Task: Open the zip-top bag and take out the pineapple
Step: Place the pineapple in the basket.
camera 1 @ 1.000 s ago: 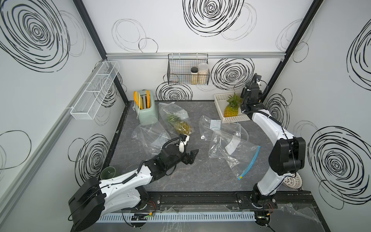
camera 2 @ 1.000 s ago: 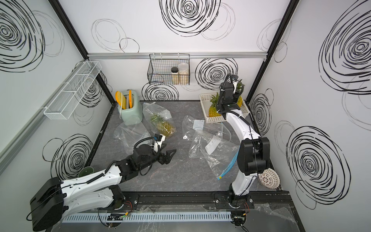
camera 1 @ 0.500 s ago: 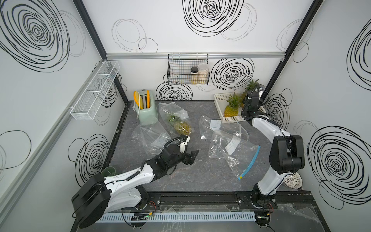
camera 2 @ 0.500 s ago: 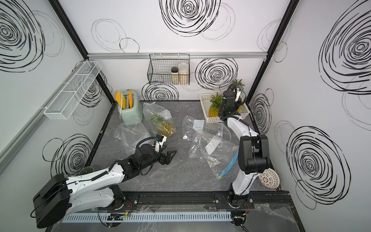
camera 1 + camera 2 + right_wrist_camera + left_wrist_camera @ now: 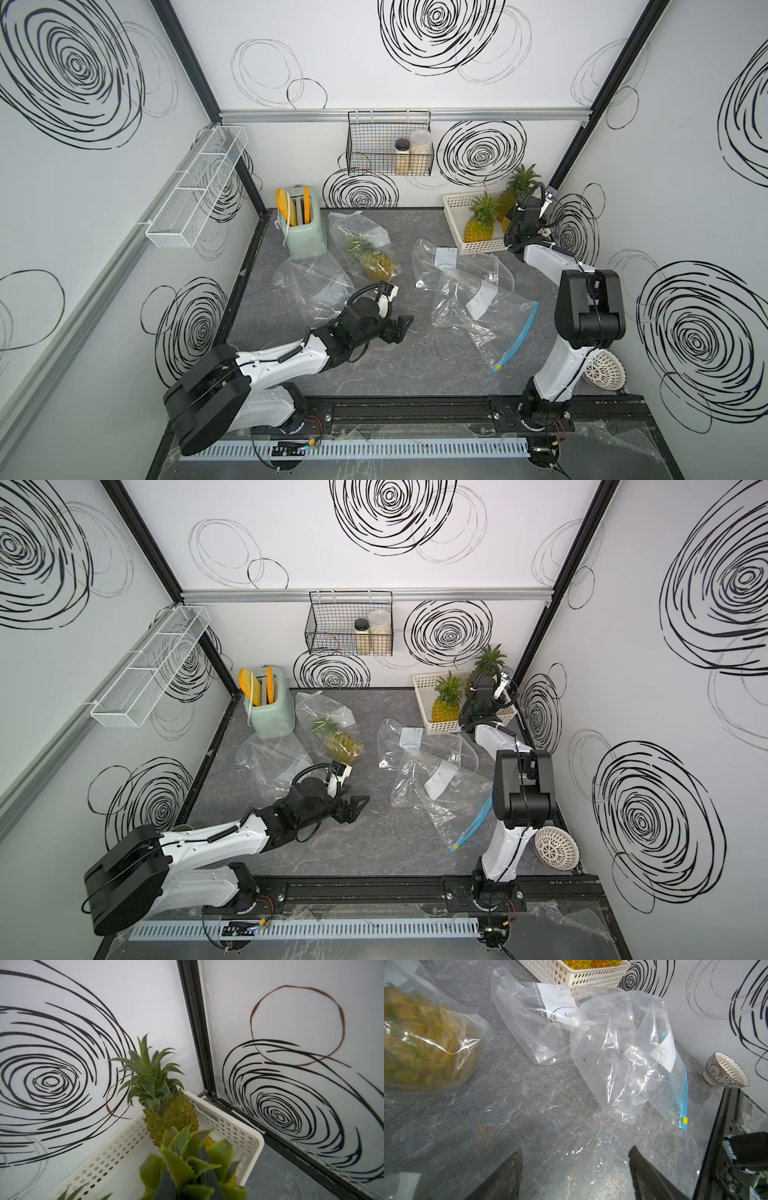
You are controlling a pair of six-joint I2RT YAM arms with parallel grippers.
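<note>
Starting at the left, the jaws of the left arm (image 5: 291, 357) hang wide apart and empty just above the dark marbled counter (image 5: 415, 365), barely shifted in the last second. Beyond them, the task's yellow-green pineapple (image 5: 376, 262) still lies inside its clear zip-top bag (image 5: 357, 224). At far right, the right arm (image 5: 552, 266) has lowered beside a standing pineapple (image 5: 519, 187) in the white perforated basket (image 5: 482, 248), while its jaws stay pinched on another pineapple's leafy crown (image 5: 178, 1165). That fruit probably awaits release, and the bagged one remains to do.
</note>
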